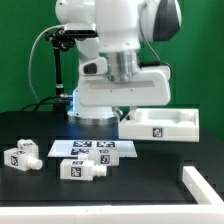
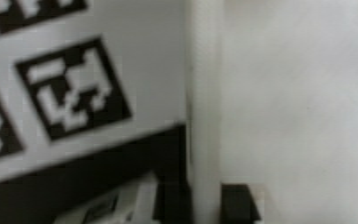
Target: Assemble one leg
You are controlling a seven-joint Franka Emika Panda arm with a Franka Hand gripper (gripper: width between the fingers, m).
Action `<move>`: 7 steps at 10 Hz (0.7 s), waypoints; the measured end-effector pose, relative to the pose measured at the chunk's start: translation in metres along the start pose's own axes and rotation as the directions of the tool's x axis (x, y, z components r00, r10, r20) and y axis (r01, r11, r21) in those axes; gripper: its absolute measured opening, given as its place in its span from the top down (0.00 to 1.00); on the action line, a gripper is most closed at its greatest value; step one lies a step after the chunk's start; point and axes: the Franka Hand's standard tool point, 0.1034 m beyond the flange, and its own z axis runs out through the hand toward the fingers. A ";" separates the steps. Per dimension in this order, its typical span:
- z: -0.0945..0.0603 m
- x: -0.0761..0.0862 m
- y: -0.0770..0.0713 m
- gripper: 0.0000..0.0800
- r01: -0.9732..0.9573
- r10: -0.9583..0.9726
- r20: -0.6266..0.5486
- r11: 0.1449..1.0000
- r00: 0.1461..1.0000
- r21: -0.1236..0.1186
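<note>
A green backdrop stands behind a black table [image 1: 40, 195], seen in the exterior view. The white robot arm [image 1: 110, 35] fills the upper middle of the frame and reaches down so that the gripper [image 1: 97, 119] is low, just above the far edge of the marker board [image 1: 92, 148]. Its fingers, in shadow under the wrist, are closed on the rim of the square panel.

Two legs lie on the table at lower centre, by the front edge of the marker board and apart from the gripper. The other two legs [image 1: 20, 156] lie close together at the left edge. The square panel [image 1: 160, 123] with its raised rim is held above the table by the gripper at right of centre, beside the arm. A white angled rail [image 1: 205, 188] occupies the lower right corner.

The wrist view is blurred: large printed tags [image 2: 69, 90] show close up beside a pale surface I cannot identify.
</note>
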 end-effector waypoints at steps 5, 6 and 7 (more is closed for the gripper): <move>-0.007 0.005 0.006 0.93 -0.004 0.004 0.000 1.000 1.000 -0.005; 0.001 0.011 0.004 0.93 0.067 -0.067 0.006 0.997 0.998 -0.047; -0.003 0.027 0.001 0.93 0.115 -0.114 0.027 0.992 0.993 -0.057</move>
